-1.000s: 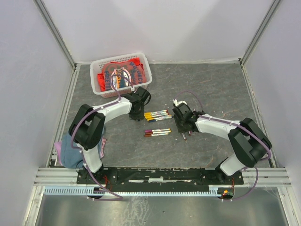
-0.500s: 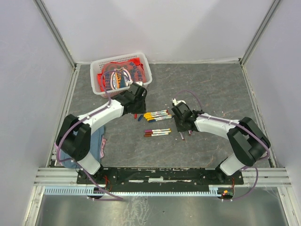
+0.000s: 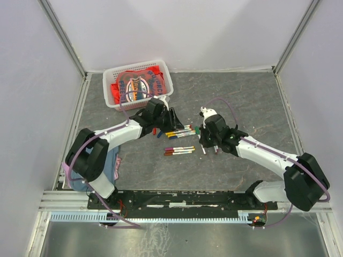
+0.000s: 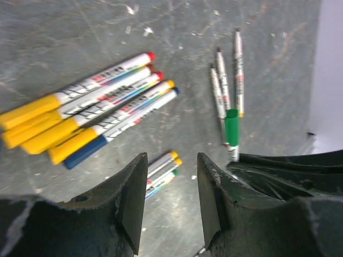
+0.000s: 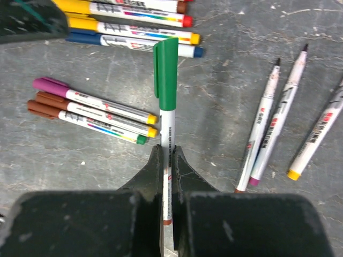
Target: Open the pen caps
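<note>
The green plastic pen cap [image 5: 165, 67] is seated on a thin white pen barrel [image 5: 167, 136]. The barrel is clamped around its middle between the closed jaws of the right gripper [image 5: 166, 152], over the grey stone-patterned table [image 3: 252, 101]; the cap is pointed towards the left gripper [image 4: 171, 160], whose jaws are parted about halfway with nothing between them; the step in hand is judged to be the presenting of the cap end for pulling. The next move calls for the left jaws to be brought round the cap, closed on it alone, and drawn away along the barrel's line.

Capped pens are laid nearby: yellow plastic caps [image 4: 32, 115], one dark blue cap [image 4: 86, 152], a purple cap [image 5: 45, 85] and brown caps [image 5: 40, 107]; three bare barrels [image 5: 273, 123] are laid to the right. The white plastic lattice basket [image 3: 168, 80] at the back is filled with a red printed cloth [image 3: 120, 88]; no pen is seen in it.
</note>
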You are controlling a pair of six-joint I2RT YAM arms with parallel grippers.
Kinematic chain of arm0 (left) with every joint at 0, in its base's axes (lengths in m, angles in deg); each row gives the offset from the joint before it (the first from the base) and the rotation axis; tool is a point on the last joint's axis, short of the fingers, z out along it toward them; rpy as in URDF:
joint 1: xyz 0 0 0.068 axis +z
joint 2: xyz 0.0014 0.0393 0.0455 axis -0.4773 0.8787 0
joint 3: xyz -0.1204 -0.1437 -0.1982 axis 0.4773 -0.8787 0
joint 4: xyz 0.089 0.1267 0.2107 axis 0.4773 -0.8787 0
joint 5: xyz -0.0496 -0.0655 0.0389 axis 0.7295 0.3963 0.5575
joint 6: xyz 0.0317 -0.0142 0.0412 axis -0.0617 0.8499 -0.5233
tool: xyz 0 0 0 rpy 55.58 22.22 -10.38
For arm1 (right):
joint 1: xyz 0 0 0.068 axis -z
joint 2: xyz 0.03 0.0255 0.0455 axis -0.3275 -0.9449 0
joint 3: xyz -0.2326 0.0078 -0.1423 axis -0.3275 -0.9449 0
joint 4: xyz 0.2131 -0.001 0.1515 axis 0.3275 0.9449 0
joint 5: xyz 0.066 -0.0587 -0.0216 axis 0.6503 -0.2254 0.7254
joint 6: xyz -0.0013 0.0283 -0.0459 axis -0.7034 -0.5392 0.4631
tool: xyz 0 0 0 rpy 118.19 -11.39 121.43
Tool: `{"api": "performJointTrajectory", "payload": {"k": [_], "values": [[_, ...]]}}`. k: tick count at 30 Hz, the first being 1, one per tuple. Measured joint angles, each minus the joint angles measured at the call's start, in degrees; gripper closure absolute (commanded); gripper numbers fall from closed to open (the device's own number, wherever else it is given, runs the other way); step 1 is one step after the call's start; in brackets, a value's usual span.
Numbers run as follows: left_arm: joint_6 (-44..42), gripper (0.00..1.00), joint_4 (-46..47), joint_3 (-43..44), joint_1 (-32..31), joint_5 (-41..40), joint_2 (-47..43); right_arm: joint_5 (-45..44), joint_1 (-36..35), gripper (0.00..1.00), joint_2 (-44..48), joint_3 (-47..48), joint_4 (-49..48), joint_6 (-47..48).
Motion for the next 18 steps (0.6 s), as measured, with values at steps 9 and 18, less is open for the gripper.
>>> {"api": "performJointTrajectory", "payload": {"k": [9,18], "values": [[6.84,0.5,10.1,-2.29,-0.46,7.76,2.19,5.33,-0.09,0.99,0.02,-0.48,-2.99,-0.68],[11.76,0.51,17.73,-4.94,-0.74,11.23,3.98,9.11,-0.26,0.99,0.0,-0.74,-6.64,-2.64]]}}
